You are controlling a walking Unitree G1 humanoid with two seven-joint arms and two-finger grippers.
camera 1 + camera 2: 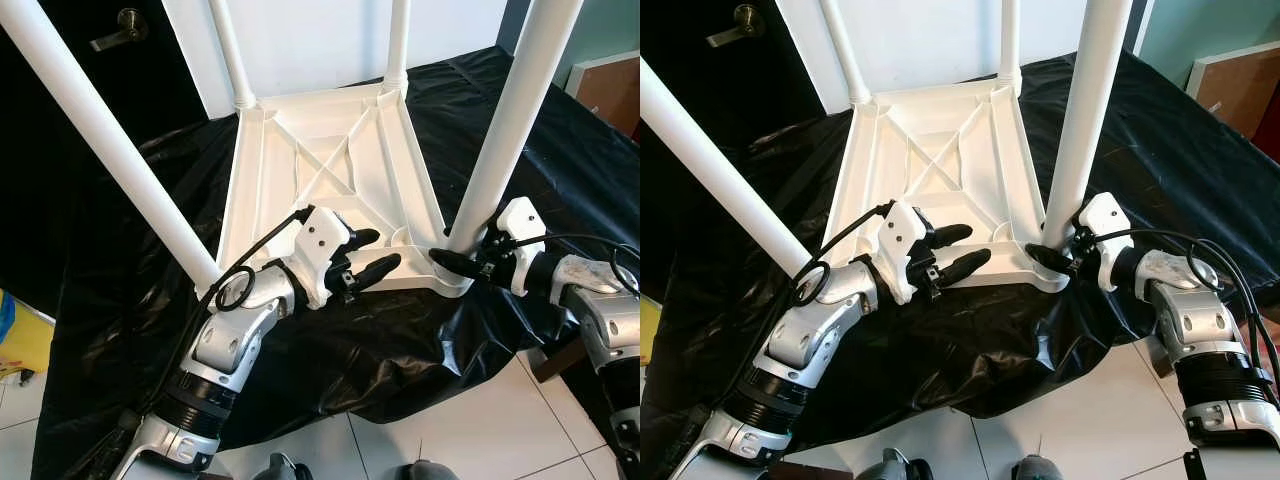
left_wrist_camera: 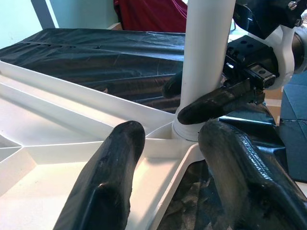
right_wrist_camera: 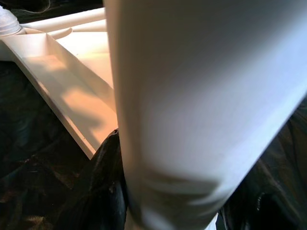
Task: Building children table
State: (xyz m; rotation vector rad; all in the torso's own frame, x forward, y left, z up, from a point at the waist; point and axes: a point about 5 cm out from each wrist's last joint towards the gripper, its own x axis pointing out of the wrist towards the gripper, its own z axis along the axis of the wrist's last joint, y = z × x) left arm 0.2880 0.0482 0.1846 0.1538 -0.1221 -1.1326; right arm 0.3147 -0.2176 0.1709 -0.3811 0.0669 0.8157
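Note:
A white children's table (image 1: 330,150) lies upside down on a black plastic sheet (image 1: 400,350), with its legs pointing up. My right gripper (image 1: 450,255) is shut on the near-right leg (image 1: 510,120), low down by its socket; in the left wrist view its fingers (image 2: 216,103) flank that leg (image 2: 204,57). The right wrist view looks straight onto this leg (image 3: 201,105) at close range. My left gripper (image 1: 380,250) is open at the table's near rim, with one finger over the ribbed underside and the other outside over the sheet. The near-left leg (image 1: 100,130) slants up past my left arm.
Two far legs (image 1: 232,55) (image 1: 398,40) stand against a white wall. A dark door with a lever handle (image 1: 118,30) is at the back left. Wooden furniture (image 1: 610,90) stands at the right, a yellow object (image 1: 20,340) at the far left, and white floor tiles (image 1: 480,420) lie in front.

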